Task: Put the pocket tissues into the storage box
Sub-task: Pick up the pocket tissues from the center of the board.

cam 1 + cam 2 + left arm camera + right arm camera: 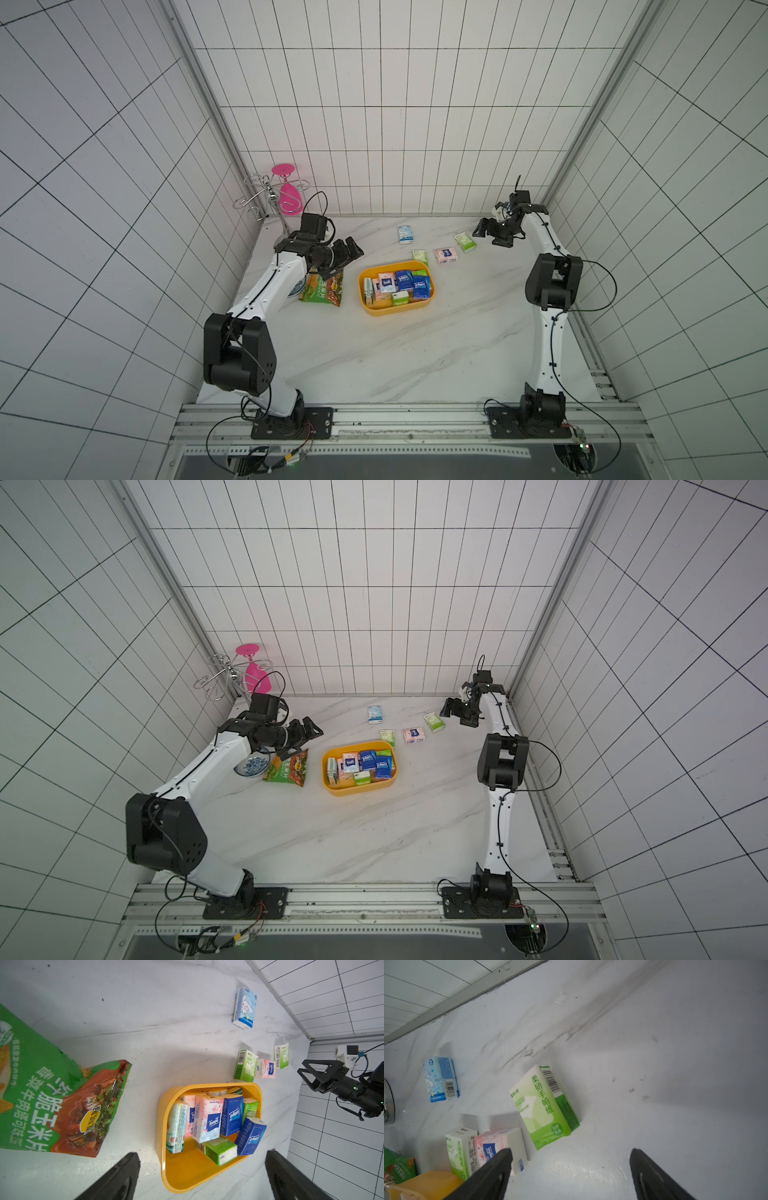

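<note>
The yellow storage box (pixel 365 309) (pixel 328 785) (pixel 187 1172) sits mid-table with several pocket tissues standing and lying in it. Behind it on the table lie a light blue packet (pixel 405 234) (pixel 440 1079), a small green one (pixel 420 256), a pink one (pixel 446 255) (pixel 500 1147) and a larger green one (pixel 465 242) (pixel 544 1105). My right gripper (pixel 487 235) (pixel 571 1151) hangs open and empty just right of the larger green packet. My left gripper (pixel 347 257) (pixel 202 1154) is open and empty, raised left of the box.
A green-and-orange snack bag (pixel 324 291) (pixel 52 1095) lies left of the box, under my left gripper. Beside it is a blue-and-white dish (pixel 251 766). A wire rack with a pink glass (pixel 286 193) stands in the far left corner. The back wall runs close behind the loose packets.
</note>
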Controlling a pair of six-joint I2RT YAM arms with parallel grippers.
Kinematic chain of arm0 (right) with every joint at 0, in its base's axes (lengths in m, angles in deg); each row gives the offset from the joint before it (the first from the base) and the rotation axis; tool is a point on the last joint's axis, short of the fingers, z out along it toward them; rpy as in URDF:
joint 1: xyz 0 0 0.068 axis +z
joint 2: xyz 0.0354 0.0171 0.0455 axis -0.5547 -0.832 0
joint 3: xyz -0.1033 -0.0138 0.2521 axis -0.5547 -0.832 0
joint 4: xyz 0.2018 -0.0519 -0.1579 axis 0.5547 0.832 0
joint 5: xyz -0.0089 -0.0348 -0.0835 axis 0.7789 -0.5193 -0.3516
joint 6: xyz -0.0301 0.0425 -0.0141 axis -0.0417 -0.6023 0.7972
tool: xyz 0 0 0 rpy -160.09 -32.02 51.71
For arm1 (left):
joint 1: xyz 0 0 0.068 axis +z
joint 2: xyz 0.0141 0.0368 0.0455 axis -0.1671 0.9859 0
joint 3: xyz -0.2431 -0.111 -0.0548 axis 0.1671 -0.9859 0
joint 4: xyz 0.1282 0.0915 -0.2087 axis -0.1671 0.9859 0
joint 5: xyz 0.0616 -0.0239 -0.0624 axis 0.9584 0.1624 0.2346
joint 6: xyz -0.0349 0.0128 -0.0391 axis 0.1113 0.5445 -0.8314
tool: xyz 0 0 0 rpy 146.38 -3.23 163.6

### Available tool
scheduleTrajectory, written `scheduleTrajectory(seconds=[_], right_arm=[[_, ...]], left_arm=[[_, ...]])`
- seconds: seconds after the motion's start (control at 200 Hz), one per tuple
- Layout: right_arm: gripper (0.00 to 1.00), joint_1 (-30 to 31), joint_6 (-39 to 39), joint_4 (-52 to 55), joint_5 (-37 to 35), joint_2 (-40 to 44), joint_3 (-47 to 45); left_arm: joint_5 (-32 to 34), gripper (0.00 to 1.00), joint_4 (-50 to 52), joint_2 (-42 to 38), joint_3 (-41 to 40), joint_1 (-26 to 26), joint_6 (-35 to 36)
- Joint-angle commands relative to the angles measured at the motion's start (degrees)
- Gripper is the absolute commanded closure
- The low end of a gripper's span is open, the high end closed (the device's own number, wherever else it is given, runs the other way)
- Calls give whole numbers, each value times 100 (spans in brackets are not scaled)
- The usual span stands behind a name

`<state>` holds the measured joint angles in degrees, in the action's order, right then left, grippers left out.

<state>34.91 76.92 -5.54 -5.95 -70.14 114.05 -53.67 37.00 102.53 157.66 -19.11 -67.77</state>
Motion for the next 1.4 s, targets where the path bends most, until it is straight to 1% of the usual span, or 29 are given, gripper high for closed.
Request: scheduleTrajectory(seconds=[0.0, 0.19, 0.42, 0.595, 0.64, 0.775, 0.87, 0.905, 0.979, 1.129, 1.189, 1.239, 1.324, 1.394], right_arm=[[1, 101, 407, -101, 87, -232, 335], [1, 288, 526, -229, -190, -538, 690], [1, 618, 611, -188, -896, -729, 891], [1, 711, 661, -89, -1184, -723, 890], [1, 730, 672, -16, -1158, -701, 838], [7, 840, 770, 153, -1329, -661, 631], [20, 880, 763, 201, -1528, -660, 615], [22, 881, 769, 233, -1618, -681, 649], [22, 894, 833, 324, -1833, -714, 679], [18, 973, 1005, 431, -2109, -692, 531], [18, 1018, 1048, 432, -2218, -696, 536], [22, 1054, 1091, 425, -2271, -708, 553], [33, 1096, 1103, 416, -2295, -723, 564], [40, 1109, 1119, 427, -2322, -732, 573]], left_arm=[[276, 3, 178, -31, 77, 0, 29], [432, 2, 221, -132, -4, 0, -33], [509, 2, 244, -211, -142, -1, -125], [563, 3, 266, -288, -236, 8, -127], [558, 3, 291, -292, -245, 9, -134], [550, 3, 344, -292, -255, 9, -111], [542, 3, 393, -307, -247, 16, -79], [552, 3, 419, -317, -259, 18, -76], [559, 3, 472, -352, -265, 22, -56], [558, 3, 525, -456, -312, 42, -38], [550, 2, 555, -484, -330, 60, -30], [554, 3, 580, -516, -331, 71, -21], [558, 3, 600, -587, -363, 82, -1], [558, 3, 609, -657, -419, 106, -2]])
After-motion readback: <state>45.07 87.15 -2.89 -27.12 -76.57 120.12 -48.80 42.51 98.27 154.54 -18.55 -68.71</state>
